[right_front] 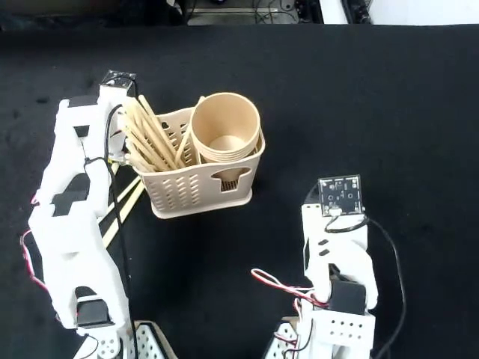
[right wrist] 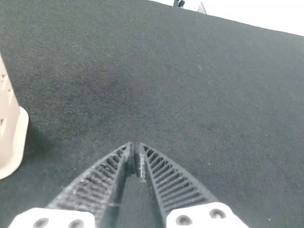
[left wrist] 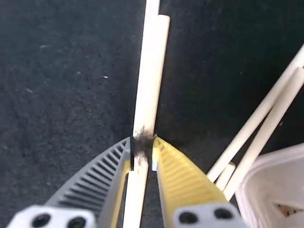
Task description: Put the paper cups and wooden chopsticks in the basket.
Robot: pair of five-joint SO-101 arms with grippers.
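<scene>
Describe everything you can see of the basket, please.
The basket looks like cream plastic, with rows of small holes in its walls and a handle cutout in the wall facing the arms. It stands upright on the black table. A stack of paper cups sits in one side; wooden chopsticks lean out of the other.

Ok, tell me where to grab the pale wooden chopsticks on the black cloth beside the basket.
Pinch the pair of pale wooden chopsticks across their thin width, partway along the shafts, coming from above. They are long, narrow and side by side, so only the slim flanks offer purchase. The left claw is shut on them that way.
</scene>
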